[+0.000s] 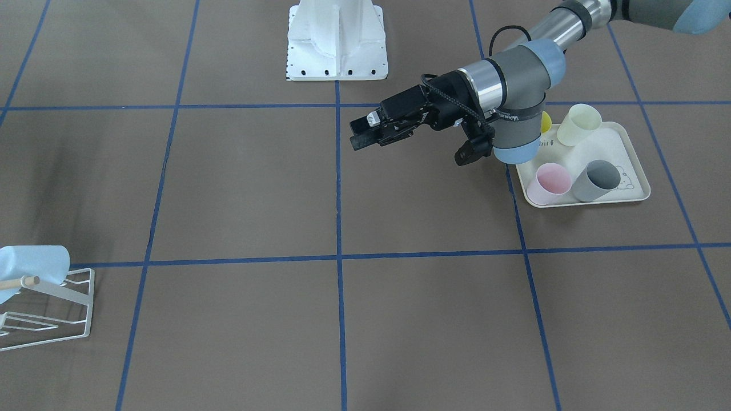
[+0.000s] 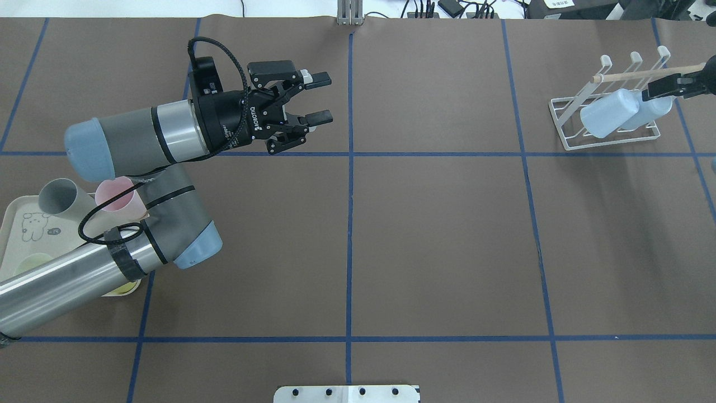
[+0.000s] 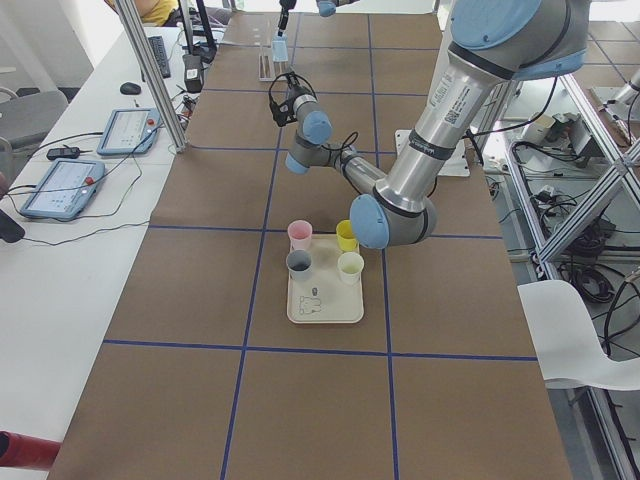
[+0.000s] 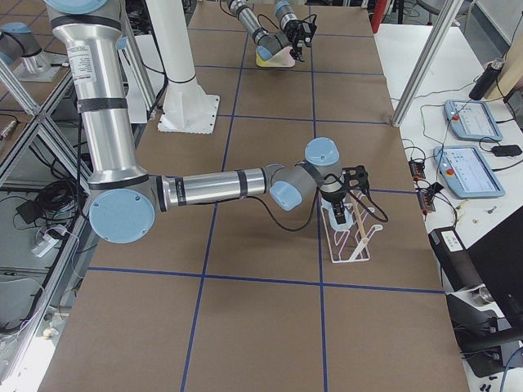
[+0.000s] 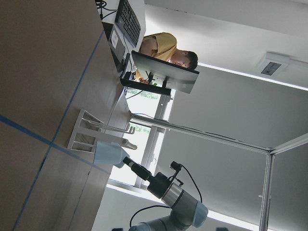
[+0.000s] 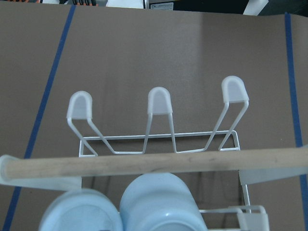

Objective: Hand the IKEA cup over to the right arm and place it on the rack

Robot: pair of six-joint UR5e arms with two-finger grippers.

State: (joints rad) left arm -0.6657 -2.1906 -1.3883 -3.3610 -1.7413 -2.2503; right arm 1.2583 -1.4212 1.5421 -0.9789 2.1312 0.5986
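Observation:
The white wire rack (image 2: pixel 565 106) stands at the table's far right, with a wooden dowel (image 6: pixel 144 161) across it. Two light blue IKEA cups lie tilted on it, one (image 2: pixel 607 115) further in, the other (image 2: pixel 651 109) right under my right gripper (image 2: pixel 649 92). That gripper's fingers are at this cup; I cannot tell whether they hold it. The right wrist view looks down on both cups (image 6: pixel 163 202) below the dowel. My left gripper (image 2: pixel 320 99) hovers left of the centre line, open, with nothing in it, pointing towards the rack.
A cream tray (image 2: pixel 17 224) at the near left holds a pink cup (image 1: pixel 549 181), a grey cup (image 1: pixel 597 180), a pale yellow cup (image 1: pixel 579 124) and a yellow one partly hidden by the left arm. The white robot base (image 1: pixel 337 40) stands at mid-table edge.

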